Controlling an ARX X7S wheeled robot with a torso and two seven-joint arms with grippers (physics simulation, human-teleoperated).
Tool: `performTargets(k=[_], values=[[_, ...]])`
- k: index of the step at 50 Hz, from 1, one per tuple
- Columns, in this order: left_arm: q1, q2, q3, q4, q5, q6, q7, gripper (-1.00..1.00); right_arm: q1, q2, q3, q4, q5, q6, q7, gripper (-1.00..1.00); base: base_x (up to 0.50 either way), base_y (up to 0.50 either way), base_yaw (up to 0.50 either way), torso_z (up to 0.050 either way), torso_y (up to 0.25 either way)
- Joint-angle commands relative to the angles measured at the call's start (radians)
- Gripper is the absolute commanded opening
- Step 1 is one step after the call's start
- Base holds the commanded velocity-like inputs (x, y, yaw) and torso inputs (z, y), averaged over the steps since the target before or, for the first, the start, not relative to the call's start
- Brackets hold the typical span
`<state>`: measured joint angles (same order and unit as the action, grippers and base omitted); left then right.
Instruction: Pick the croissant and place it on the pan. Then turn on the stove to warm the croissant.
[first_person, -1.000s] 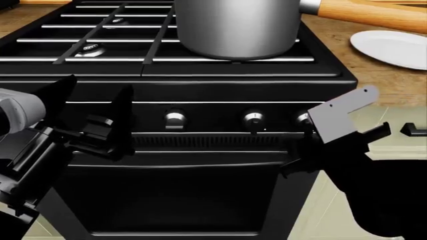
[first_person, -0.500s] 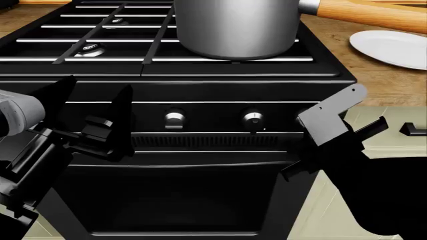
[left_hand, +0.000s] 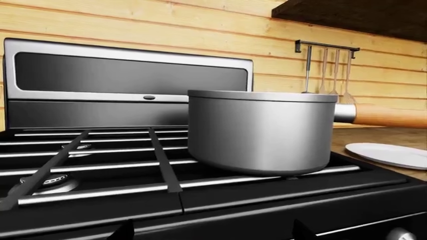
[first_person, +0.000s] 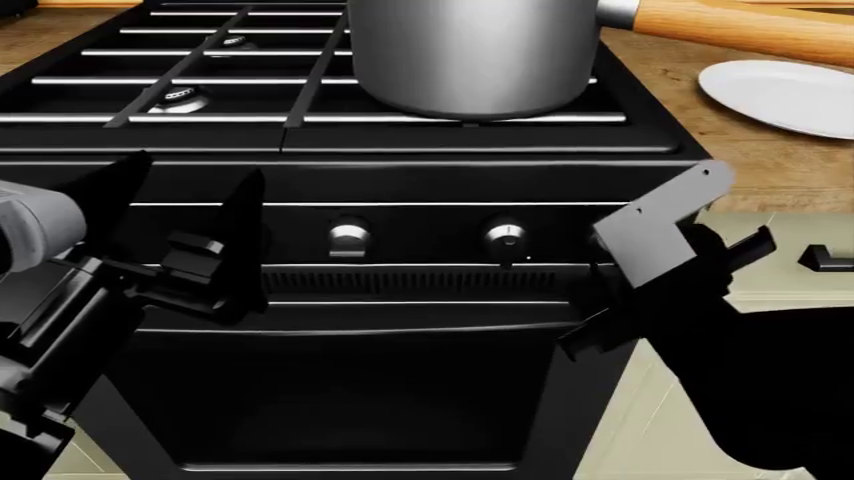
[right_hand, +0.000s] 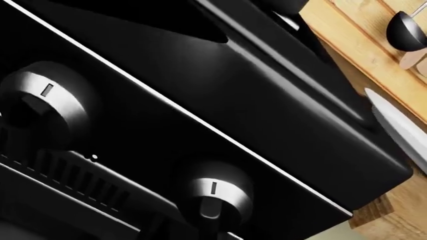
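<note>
At the stove's (first_person: 400, 330) near face, the right gripper (first_person: 681, 255) (fingers nearly closed, empty) is reaching for the rightmost knob (right_hand: 215, 195), likely with the croissant, unseen, inside the pan (first_person: 474, 55).

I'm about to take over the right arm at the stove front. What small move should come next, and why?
Probably ease the right gripper forward onto the rightmost knob until its fingers touch it. The gripper hangs just in front of the stove's knob row, the right wrist view has that knob close ahead, and the pan already stands on the burner above. The croissant isn't visible.
</note>
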<state>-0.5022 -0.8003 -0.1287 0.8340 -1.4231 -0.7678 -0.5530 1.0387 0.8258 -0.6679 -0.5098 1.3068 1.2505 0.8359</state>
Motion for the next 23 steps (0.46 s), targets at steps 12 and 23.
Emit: performTargets(k=[12,23], values=[[0.013,-0.02,-0.024,0.014,-0.028,0.014,-0.01,1.0,0.014,0.027,0.056,-0.065,0.136,0.006,0.11,1.0,0.0,0.0,0.0,0.0,0.0],[0.018,-0.021,-0.024,0.013,-0.025,0.018,-0.005,1.0,0.013,0.041,0.071,-0.087,0.181,0.0,0.157,1.0,0.0,0.0,0.0,0.0,0.0]])
